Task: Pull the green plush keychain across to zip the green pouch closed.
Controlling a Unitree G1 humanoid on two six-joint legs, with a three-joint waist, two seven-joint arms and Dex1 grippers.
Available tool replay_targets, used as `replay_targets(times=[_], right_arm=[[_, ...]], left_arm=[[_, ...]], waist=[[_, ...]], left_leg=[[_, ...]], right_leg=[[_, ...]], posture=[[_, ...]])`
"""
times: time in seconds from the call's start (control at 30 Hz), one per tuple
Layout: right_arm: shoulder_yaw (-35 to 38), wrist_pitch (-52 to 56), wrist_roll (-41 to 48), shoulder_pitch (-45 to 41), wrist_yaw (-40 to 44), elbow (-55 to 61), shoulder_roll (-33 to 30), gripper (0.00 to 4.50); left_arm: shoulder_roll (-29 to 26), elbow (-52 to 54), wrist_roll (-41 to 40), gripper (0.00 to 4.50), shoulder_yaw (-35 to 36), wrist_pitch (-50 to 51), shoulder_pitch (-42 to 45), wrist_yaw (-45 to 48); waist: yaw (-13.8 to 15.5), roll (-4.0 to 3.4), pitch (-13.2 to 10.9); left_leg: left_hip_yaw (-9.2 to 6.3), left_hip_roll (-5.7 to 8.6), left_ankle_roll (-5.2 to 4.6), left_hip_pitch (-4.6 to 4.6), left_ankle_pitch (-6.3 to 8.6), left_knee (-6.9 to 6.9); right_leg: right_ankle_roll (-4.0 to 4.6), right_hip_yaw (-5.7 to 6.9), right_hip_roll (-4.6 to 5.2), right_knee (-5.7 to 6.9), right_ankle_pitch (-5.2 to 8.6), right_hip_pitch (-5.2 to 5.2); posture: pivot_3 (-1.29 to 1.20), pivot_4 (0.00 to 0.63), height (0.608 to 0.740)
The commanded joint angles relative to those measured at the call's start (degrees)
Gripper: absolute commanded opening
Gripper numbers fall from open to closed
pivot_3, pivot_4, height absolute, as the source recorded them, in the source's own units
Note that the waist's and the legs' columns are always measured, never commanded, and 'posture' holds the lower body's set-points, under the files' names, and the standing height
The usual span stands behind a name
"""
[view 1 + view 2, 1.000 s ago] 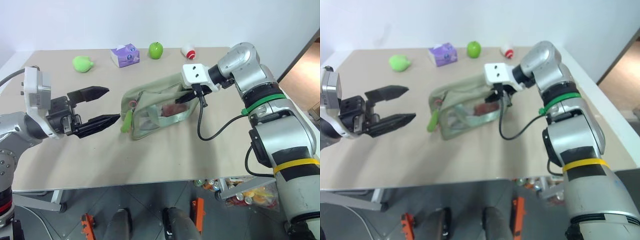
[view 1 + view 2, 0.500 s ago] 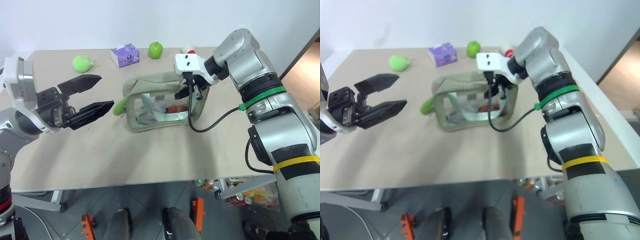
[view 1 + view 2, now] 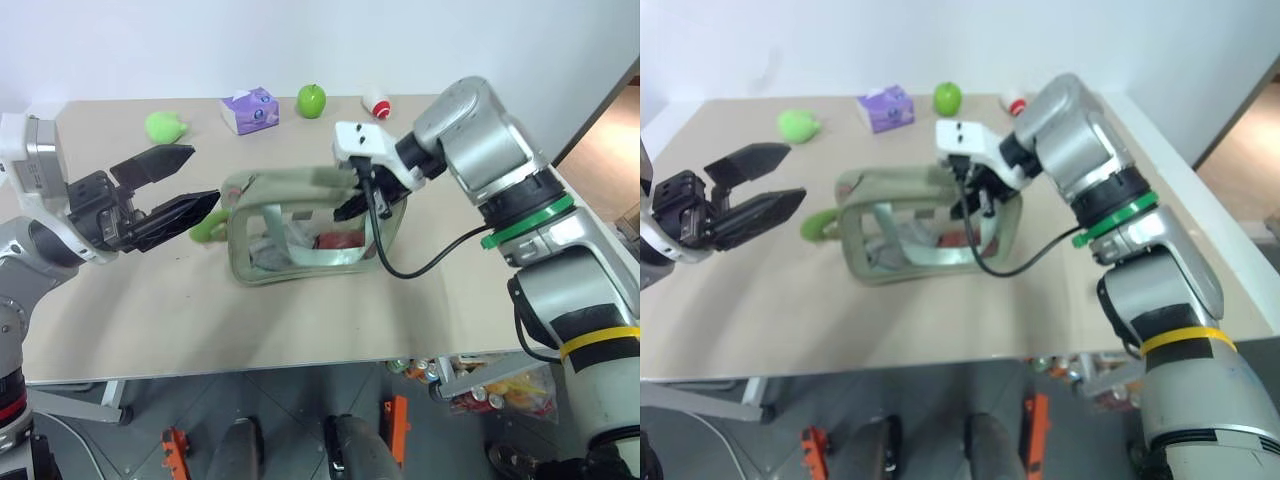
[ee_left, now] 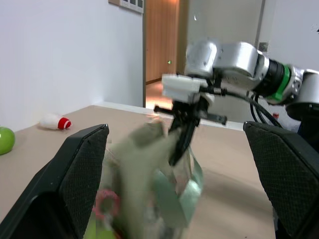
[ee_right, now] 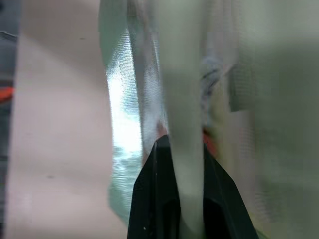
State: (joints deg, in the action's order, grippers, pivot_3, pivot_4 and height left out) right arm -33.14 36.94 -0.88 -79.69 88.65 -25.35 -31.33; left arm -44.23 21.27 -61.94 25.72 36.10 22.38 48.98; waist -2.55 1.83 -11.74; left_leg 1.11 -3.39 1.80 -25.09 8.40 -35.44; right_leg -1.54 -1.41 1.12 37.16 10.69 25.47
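The green pouch stands upright mid-table, its clear side window facing me. My right gripper reaches down from above and is shut on the pouch's pale green top band, with both black fingers clamped on it. The green plush keychain hangs at the pouch's left end, partly hidden behind my left gripper's lower finger. My left gripper hovers just left of the pouch, open and holding nothing. Its wide-spread fingers frame the pouch and a pinkish ring.
Along the table's back edge lie a lime pear-shaped lump, a purple tissue pack, a green apple and a small white-and-red item. A red thing sits inside the pouch. A black cable loops from my right wrist.
My right gripper, shut on the band, has dragged the pouch left and toward the front, tipping it upright. The keychain now sits against my left gripper, which has moved left and toward the back.
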Motion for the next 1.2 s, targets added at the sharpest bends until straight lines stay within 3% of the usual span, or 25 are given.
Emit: replay_targets(times=[0.03, 0.27, 0.43, 0.63, 0.83, 1.2], right_arm=[[2.51, 6.38, 0.71, -1.42, -1.33, 2.35, 1.23, 0.05], [4.69, 19.97, 1.69, -4.10, -7.69, 2.69, 4.78, 0.05], [4.88, 23.09, 3.24, -4.34, -9.26, 5.44, 4.75, 0.05], [3.63, 17.98, 3.19, -2.03, -8.90, 6.35, 2.22, 0.05], [3.14, 13.21, 4.86, -0.87, -3.31, 8.90, -1.12, 0.05], [2.51, 9.39, 4.13, 1.17, -3.05, 9.87, -1.06, 0.05]], left_arm=[[-0.80, 0.16, -1.01, 4.50, 0.69, -0.39, 1.68, 0.04], [-0.35, -0.65, -1.57, 4.50, 0.01, -0.03, 2.94, -0.02], [-0.31, -1.25, -1.63, 4.50, -0.63, -0.16, 3.76, -0.06], [-0.25, -1.79, -1.00, 4.50, -1.05, -0.49, 4.22, 0.35], [-0.73, -2.65, -1.11, 4.50, -0.55, -0.43, 4.50, 0.52], [-0.47, -2.78, -1.35, 4.50, -0.50, -0.54, 4.69, 0.25]], waist=[[-0.02, 0.02, 0.01], [-0.07, 0.02, 0.02], [-0.02, 0.03, 0.01], [-0.02, 0.03, 0.01], [-0.02, 0.03, 0.01], [-0.04, 0.03, 0.01]], left_leg=[[0.00, -0.04, 0.00, 0.00, 0.00, 0.00], [-0.05, -0.22, 0.00, 0.04, 0.00, 0.00], [-0.04, -0.21, 0.00, -0.06, 0.00, 0.00], [-0.04, -0.21, 0.01, -0.10, 0.01, 0.02], [-0.03, -0.21, 0.00, -0.10, 0.00, 0.02], [-0.01, -0.22, 0.01, -0.13, 0.01, 0.03]], right_leg=[[0.03, 0.00, -0.04, 0.00, -0.02, 0.01], [0.18, 0.02, -0.26, 0.03, -0.10, 0.05], [0.15, 0.01, -0.24, 0.00, -0.06, 0.06], [0.14, 0.00, -0.25, 0.00, -0.04, 0.13], [0.15, 0.00, -0.25, 0.00, -0.04, 0.14], [0.16, 0.00, -0.25, 0.01, -0.04, 0.21]], posture=[[0.00, 0.150, 0.740], [0.00, 0.150, 0.740], [0.00, 0.150, 0.740], [0.00, 0.150, 0.740], [0.00, 0.150, 0.740], [0.00, 0.150, 0.740]])
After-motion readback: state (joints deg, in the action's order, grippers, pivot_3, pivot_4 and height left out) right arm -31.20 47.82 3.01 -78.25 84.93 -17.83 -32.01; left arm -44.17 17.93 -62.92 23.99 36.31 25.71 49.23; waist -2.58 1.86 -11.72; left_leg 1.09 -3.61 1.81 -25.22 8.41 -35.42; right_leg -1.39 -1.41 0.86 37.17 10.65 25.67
